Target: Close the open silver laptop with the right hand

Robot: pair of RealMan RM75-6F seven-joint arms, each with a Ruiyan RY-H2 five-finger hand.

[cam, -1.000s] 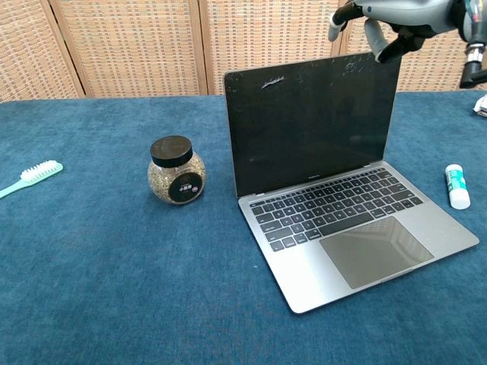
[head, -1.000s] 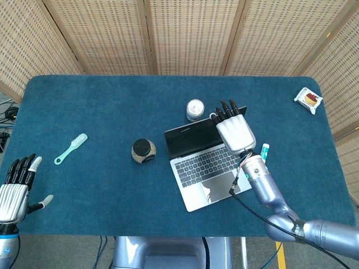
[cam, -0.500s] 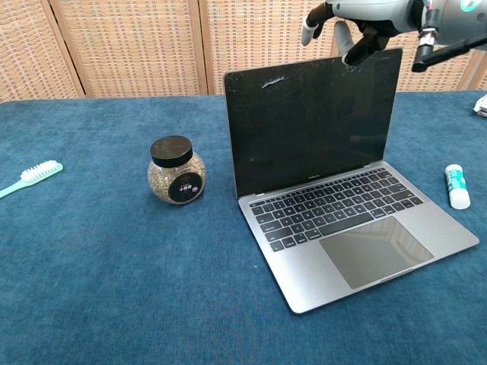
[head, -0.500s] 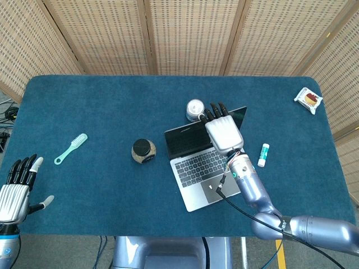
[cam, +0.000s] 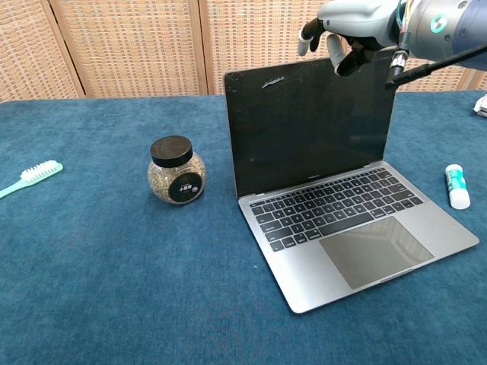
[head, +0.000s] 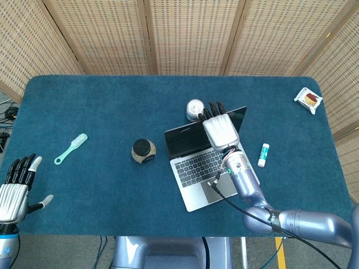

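Observation:
The silver laptop (cam: 358,251) stands open at the table's middle right, its dark screen (cam: 308,125) upright and facing me; in the head view the laptop (head: 193,168) lies angled. My right hand (cam: 348,29) hovers at the lid's top edge, right of its middle, fingers (cam: 339,59) loosely curved down over the rim and holding nothing. Whether they touch the lid I cannot tell. From above, the right hand (head: 220,129) covers the lid's far edge. My left hand (head: 15,188) hovers by the table's near left corner, fingers spread and empty.
A black-lidded jar (cam: 176,170) stands left of the laptop. A white round tin (head: 194,109) sits just behind the lid. A glue stick (cam: 456,185) lies to the laptop's right, a mint scrubbing brush far left, a snack packet (head: 308,100) at the far right corner.
My right hand has slid leftward along the top of the lid and come slightly lower. The screen stands at the same angle. The left hand has not moved.

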